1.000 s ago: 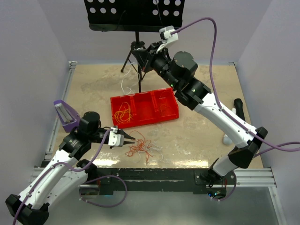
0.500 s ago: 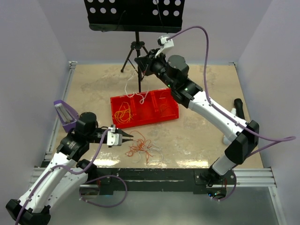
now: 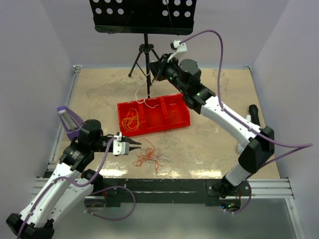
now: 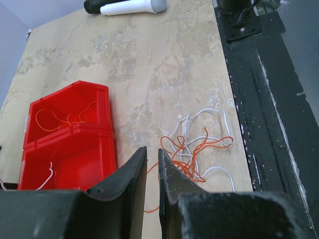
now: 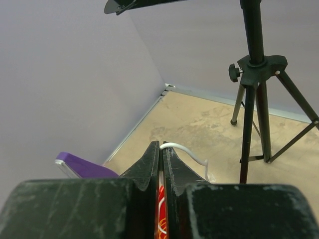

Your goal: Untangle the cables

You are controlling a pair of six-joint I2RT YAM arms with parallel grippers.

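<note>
- Fingers (image 5: 148,162) of the right gripper (image 5: 160,145) are clenched on a white cable (image 5: 187,151), which curls out from between their tips.
- That gripper is raised over the far side of the table (image 3: 214,139), just beside the tripod (image 3: 144,55). The white cable hangs from it down to the far rim of the red tray (image 3: 152,119).
- On the left gripper (image 4: 152,152), the fingers (image 4: 130,172) stand a narrow slit apart and grasp nothing. It is held well above the table, near of the tray's left end, pointing right.
- A loose tangle of cables (image 3: 149,158), orange and white strands, lies on the table close to its near edge, just right of the left gripper's tips.
- One orange strand shows through the slit, and I cannot tell whether it touches the fingers.
- Yellow-orange strands (image 3: 130,121) lie in the tray's left compartment, and the white cable's end lies in the middle one.
</note>
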